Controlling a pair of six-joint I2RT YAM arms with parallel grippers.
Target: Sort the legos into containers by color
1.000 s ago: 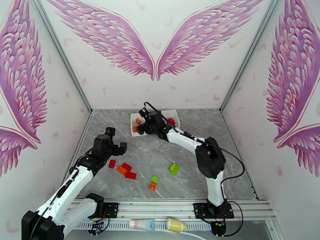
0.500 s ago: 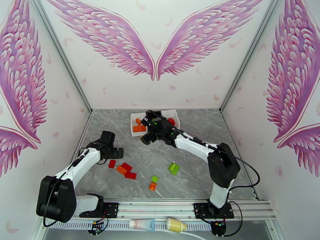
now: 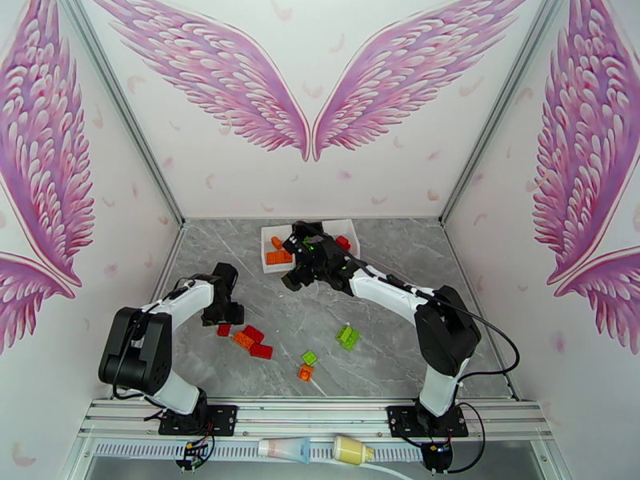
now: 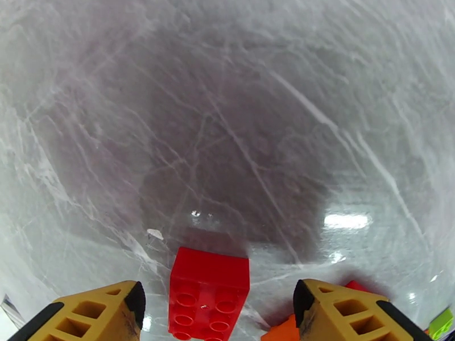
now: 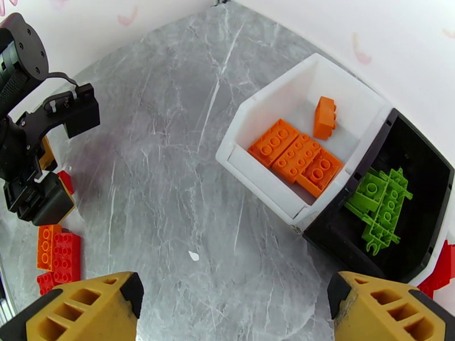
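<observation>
Left end effector (image 4: 217, 292) spread astride red brick (image 4: 208, 279), not touching; centre it, stay low, then pinch. Right end effector (image 5: 234, 286) spread, empty.

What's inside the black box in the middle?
Bright green bricks, heaped together on the floor of the black box. Their exact number is unclear, since they overlap. From overhead, the right arm covers that box.

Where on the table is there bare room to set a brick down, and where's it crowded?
Free: the marble right of the green bricks up to the right wall, and the strip between the orange-brick bin and the left gripper. Crowded: red and orange bricks by that gripper.
</observation>
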